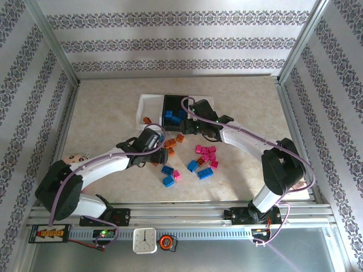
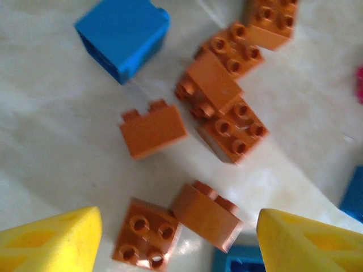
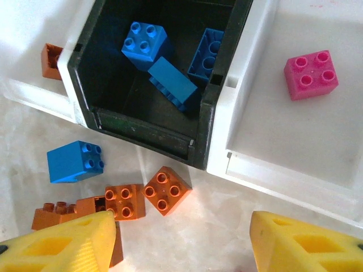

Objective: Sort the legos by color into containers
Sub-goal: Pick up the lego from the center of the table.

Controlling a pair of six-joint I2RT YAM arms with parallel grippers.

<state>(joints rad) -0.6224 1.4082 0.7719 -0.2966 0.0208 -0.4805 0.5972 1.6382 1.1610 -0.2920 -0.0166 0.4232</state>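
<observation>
Doll [image 1: 74, 158] far left; clock [image 1: 144, 241] and tape measure [image 1: 167, 243] along near rail [image 1: 215, 232].

premises: a robotics test cell in a lab, not a lived-in room. evidence: the desk [image 1: 108, 107] is boxed in by bare aluminium posts [image 1: 54, 42]. patterned wallpaper panels [image 1: 181, 42] are fitted between them as a backdrop on three sides. two white robot arms [image 1: 96, 167] are bolted to slotted aluminium rails [image 1: 193, 211] along the desk's near edge, with purple cables [image 1: 182, 106] running exposed over them. on the rails sit a small clock [image 1: 145, 241], a tape measure [image 1: 166, 243] and a bare circuit board [image 1: 104, 232] with a lit green lamp. toy bricks [image 1: 205, 153] lie loose mid-desk, with plastic bins [image 3: 211, 113] beyond them.
</observation>
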